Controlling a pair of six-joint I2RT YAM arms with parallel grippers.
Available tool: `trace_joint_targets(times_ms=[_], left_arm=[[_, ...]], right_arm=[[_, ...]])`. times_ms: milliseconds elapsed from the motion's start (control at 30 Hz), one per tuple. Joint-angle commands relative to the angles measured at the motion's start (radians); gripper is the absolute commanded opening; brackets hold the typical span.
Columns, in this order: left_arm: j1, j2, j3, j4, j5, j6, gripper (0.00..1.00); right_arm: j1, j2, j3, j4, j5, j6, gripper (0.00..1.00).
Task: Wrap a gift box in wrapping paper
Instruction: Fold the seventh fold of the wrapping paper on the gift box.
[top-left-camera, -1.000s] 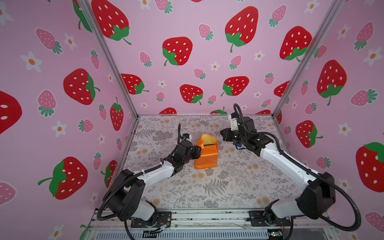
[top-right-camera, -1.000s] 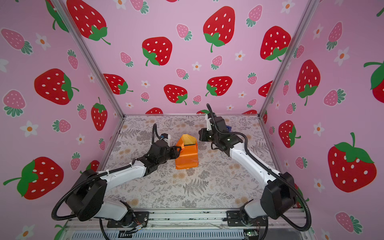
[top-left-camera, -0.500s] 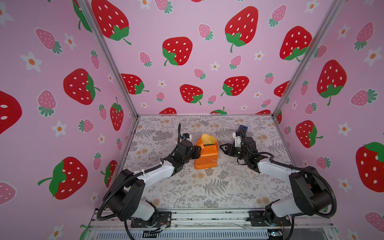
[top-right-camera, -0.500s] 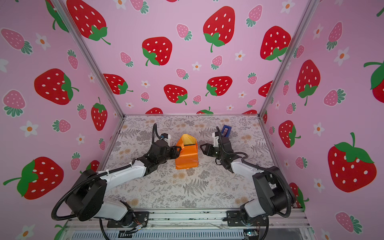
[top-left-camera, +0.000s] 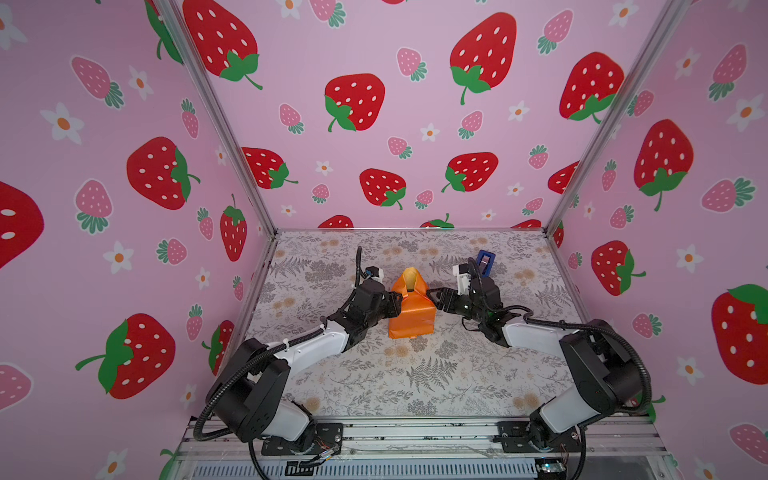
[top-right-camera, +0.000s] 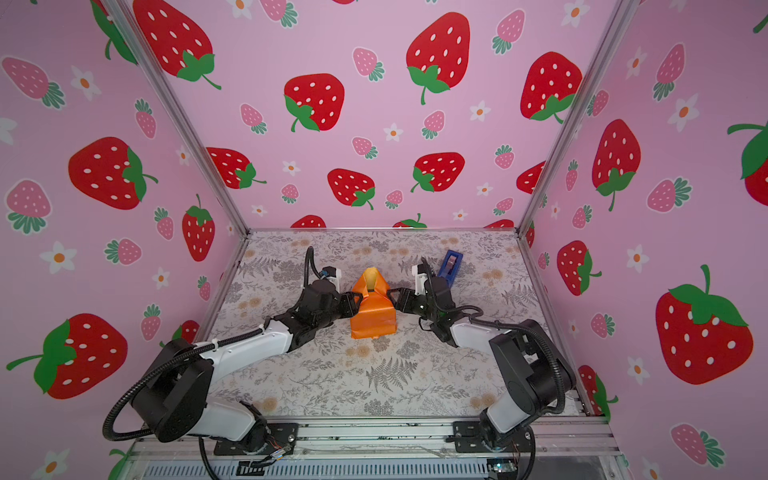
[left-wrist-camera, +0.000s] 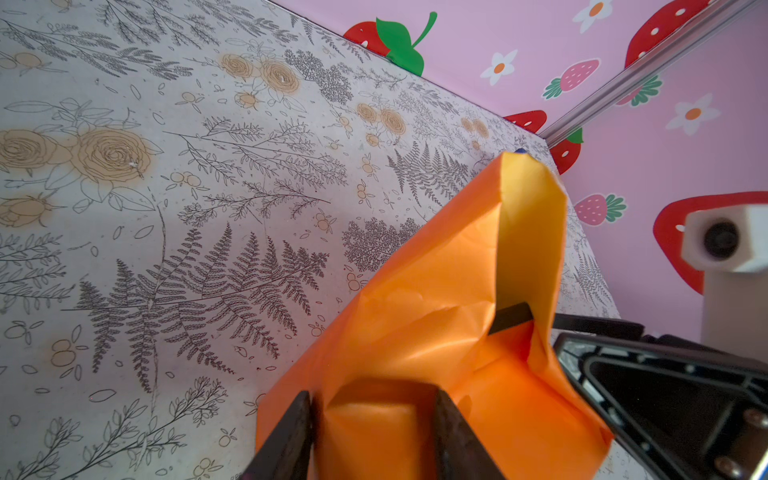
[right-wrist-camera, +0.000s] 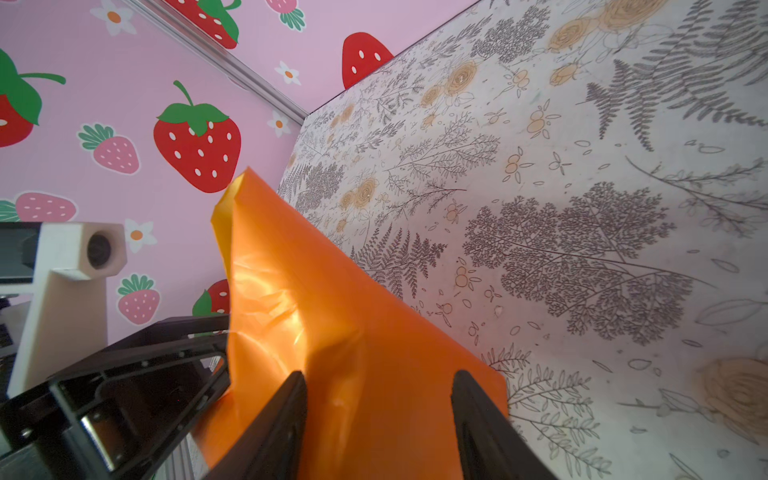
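Note:
The wrapping paper (top-left-camera: 411, 316) (top-right-camera: 372, 316) is folded into an orange parcel at mid-table. Its far end stands up as an open pointed flap (left-wrist-camera: 528, 216) with a yellow inside. Only a thin black edge of the gift box (left-wrist-camera: 509, 318) shows inside that flap. My left gripper (top-left-camera: 395, 301) (left-wrist-camera: 372, 399) is part open around the paper-covered left side of the parcel. My right gripper (top-left-camera: 432, 297) (right-wrist-camera: 378, 376) sits at the parcel's right side. Its jaws are open and set wide before the orange paper (right-wrist-camera: 374, 332).
A blue tape dispenser (top-left-camera: 485, 262) (top-right-camera: 450, 264) stands behind the right wrist, towards the back right. The grey floral table covering (top-left-camera: 415, 374) is walled by pink strawberry panels on three sides. A metal rail (top-left-camera: 415, 432) runs along the front.
The right arm came down from a raised spot at the back right to the parcel's right side, and its jaws opened. The blue dispenser came into view. The left arm held still.

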Motion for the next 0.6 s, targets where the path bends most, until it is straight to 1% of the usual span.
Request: trace_joint_targets(times_ms=[0,167,367,467,567], left_arm=[[-0.013,0.052,-0.024,-0.199,0.029,0.008,0.47],[-0.013,0.052,-0.025,-0.199,0.029,0.007,0.47],[-0.013,0.06,-0.02,-0.202,0.045,0.013,0.47],[-0.013,0.067,-0.009,-0.223,0.065,0.025,0.47],[-0.013,0.072,-0.003,-0.247,0.081,0.034,0.47]], right_arm=[[0.012,0.009,0.027,-0.009,0.018,0.006,0.59],[0.027,0.024,0.046,-0.068,0.052,-0.013,0.59],[0.051,0.041,0.113,-0.229,0.103,-0.069,0.6],[0.058,0.052,0.14,-0.274,0.082,-0.097,0.62],[0.06,0.064,0.156,-0.302,0.037,-0.124,0.69]])
